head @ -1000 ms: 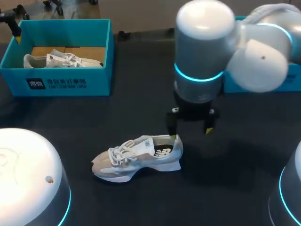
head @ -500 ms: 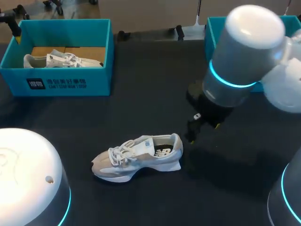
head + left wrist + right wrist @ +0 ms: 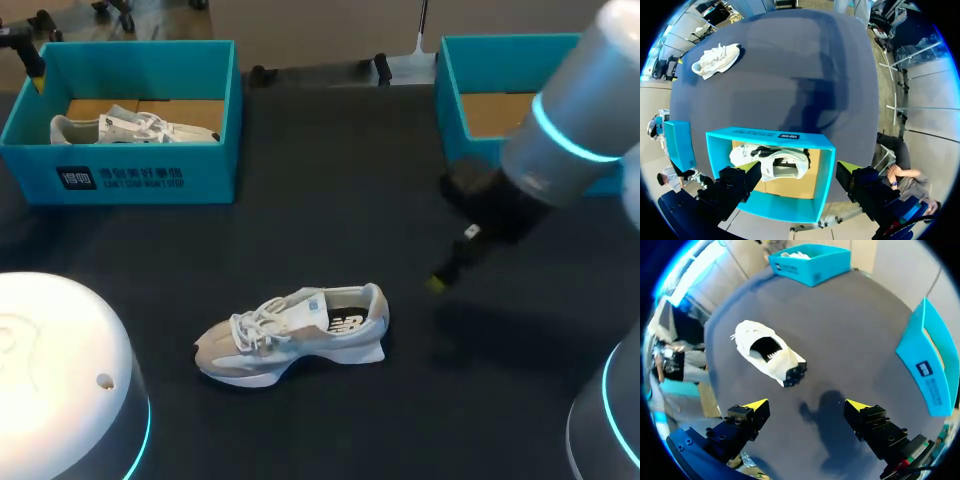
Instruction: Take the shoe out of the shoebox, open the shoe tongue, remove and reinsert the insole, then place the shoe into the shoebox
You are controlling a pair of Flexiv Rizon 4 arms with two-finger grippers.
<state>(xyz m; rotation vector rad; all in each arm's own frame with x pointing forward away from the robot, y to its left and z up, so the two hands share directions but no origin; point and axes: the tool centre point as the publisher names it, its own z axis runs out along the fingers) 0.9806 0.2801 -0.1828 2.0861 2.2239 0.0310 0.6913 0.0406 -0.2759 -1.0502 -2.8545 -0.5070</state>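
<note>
Grey-white sneaker (image 3: 292, 335) stands on its sole near the desk's middle, insole apparently back inside. The right end effector (image 3: 806, 405), fingers wide and empty, has withdrawn from the heel toward the right edge. Returning the sneaker to the empty shoebox (image 3: 447, 100) remains.

Cannot see all of the right shoebox (image 3: 490, 65): covered by the right arm (image 3: 570, 130), cut at the edge. Cannot see the sole of the boxed shoe (image 3: 130, 127) behind the left shoebox (image 3: 130, 178).
</note>
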